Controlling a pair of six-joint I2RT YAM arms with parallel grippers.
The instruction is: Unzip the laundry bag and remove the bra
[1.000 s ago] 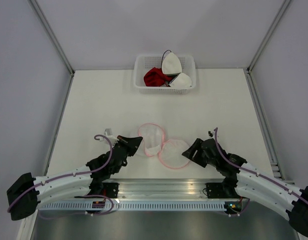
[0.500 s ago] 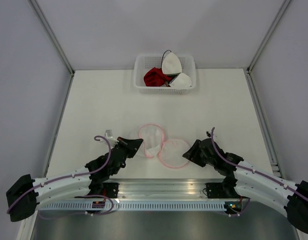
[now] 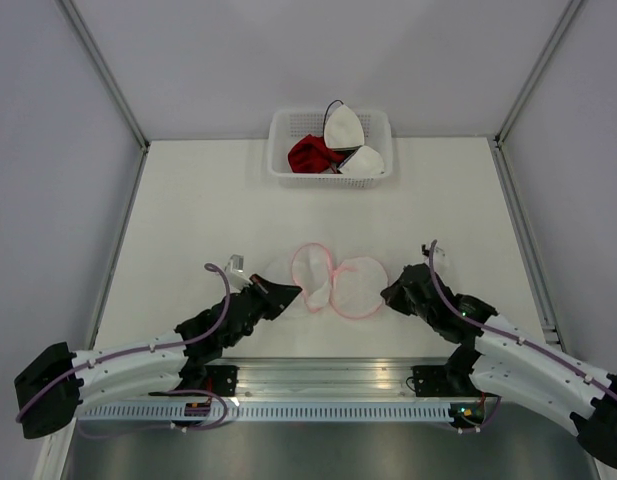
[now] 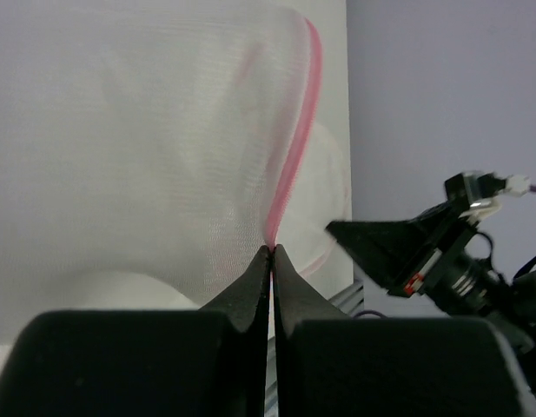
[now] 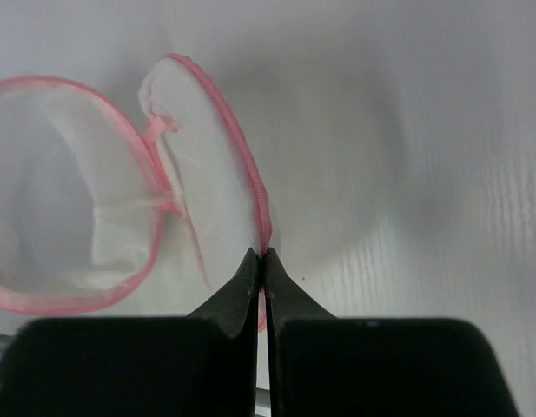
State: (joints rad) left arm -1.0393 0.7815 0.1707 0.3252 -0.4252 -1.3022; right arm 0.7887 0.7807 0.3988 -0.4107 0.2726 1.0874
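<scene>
The laundry bag (image 3: 338, 284) is found on the tabletop (image 3: 208, 200), near its front edge and between the two arms. It is spread into two rounded mesh halves that lie side by side and touch in the middle, each edged by the pink trim (image 3: 328, 290). The left tool (image 3: 294, 293) is pressed together on the left half; in the left wrist view its fingertips (image 4: 261, 265) are seen pinching the pink trim where the mesh (image 4: 163, 130) rises in front of them. The right tool (image 3: 390, 292) is pressed together as well, on the outer rim of the right half, and in the right wrist view the trim is seen nipped between its tips (image 5: 248, 269), with that half standing on edge. A pale fold (image 5: 111, 234) is seen inside the other half; whether it is the bra cannot be told. At the far edge a white basket (image 3: 278, 130) is set, in which a red cloth (image 3: 310, 153) and white cups (image 3: 343, 128) are held.
</scene>
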